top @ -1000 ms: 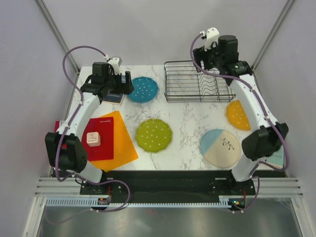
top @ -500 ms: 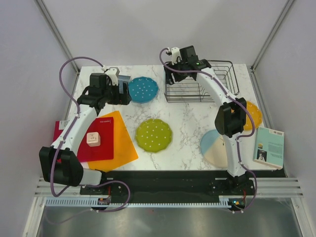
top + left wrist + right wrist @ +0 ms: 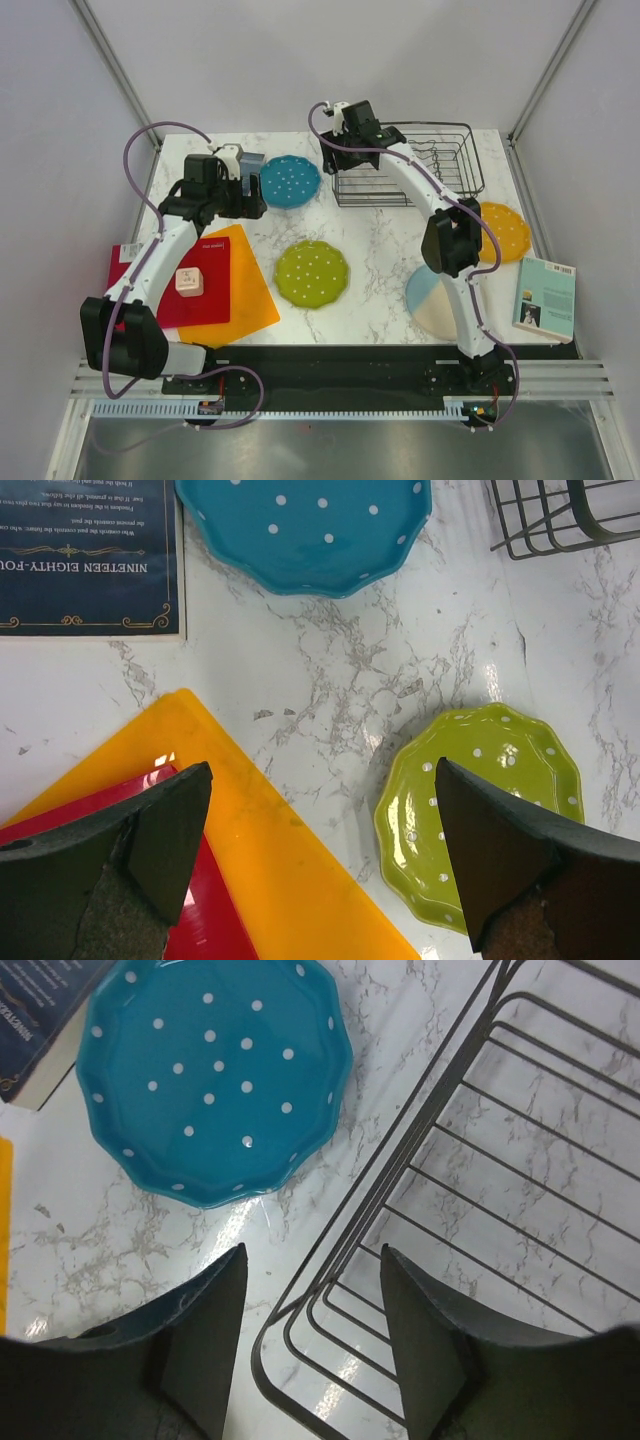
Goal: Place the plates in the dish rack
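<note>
— Swung left within the last second: right gripper (image 3: 312,1252), from the middle of the dish rack (image 3: 410,165) to its left end. Uncovered by that swing: a pale book (image 3: 545,298) at the right edge of the table (image 3: 330,670).

— Fingers there?

— Spread apart, gripping nothing. Rack's corner wires seen below and between them; touching or not, cannot tell.

— And the left gripper (image 3: 320,770)?

— Spread wide as well, nothing held. Poised just left of the teal plate (image 3: 300,530), above a dark book (image 3: 90,555).

— Whereabouts of the plates?

— All four flat on the marble, outside the rack. Teal plate just left of the rack's left end. Lime-green plate (image 3: 480,810) near the middle, well apart from the rack. Orange plate (image 3: 503,230) near the rack's right end. Cream-and-blue plate (image 3: 428,300) at the near right, partly hidden behind the right arm.

— Anything else on the left?

— Orange sheet (image 3: 245,290) and red sheet (image 3: 205,300), overlapping, with a small pale block (image 3: 189,281) resting on the red one.
</note>
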`<state>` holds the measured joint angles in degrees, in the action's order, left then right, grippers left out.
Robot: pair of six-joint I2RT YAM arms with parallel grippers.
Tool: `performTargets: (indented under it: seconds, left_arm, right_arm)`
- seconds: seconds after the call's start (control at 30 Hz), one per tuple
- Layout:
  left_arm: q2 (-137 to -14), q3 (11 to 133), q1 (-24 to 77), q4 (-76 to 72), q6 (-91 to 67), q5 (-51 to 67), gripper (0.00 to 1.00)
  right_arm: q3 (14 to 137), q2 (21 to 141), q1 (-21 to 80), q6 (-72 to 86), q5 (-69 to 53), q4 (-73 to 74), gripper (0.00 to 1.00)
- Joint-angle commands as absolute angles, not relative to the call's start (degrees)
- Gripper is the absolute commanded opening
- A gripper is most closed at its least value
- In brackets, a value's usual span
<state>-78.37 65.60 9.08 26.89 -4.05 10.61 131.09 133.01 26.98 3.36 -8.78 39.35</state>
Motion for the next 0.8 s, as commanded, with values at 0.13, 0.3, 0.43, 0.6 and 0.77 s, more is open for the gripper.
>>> performTargets:
  seconds: [0.13, 0.3, 0.43, 0.6, 0.77]
  left_arm:
    - [-75.85, 64.51, 9.05, 25.05, -5.8, 11.25, 1.0]
    - [-75.59, 63.98, 8.96, 25.05, -5.71, 11.16, 1.0]
    - [-75.85, 63.72, 8.88, 24.61, -6.15, 11.69, 1.0]
    - [-76.29, 64.07, 8.88, 24.08, -6.94, 12.48, 0.99]
    - [-76.2, 64.16, 8.88, 23.73, -7.21, 12.83, 0.99]
  right_arm:
    - [137.19, 138.16, 27.69, 8.52, -1.23, 37.97, 0.54]
    - [138.69, 139.22, 28.12, 8.53, -0.97, 37.88, 0.41]
    - [138.08, 138.34, 29.62, 5.9, -0.44, 38.58, 0.3]
    - [135.28, 135.28, 33.3, 0.37, -0.35, 41.74, 0.18]
    - [127.73, 130.18, 35.42, -7.46, 2.63, 44.03, 0.0]
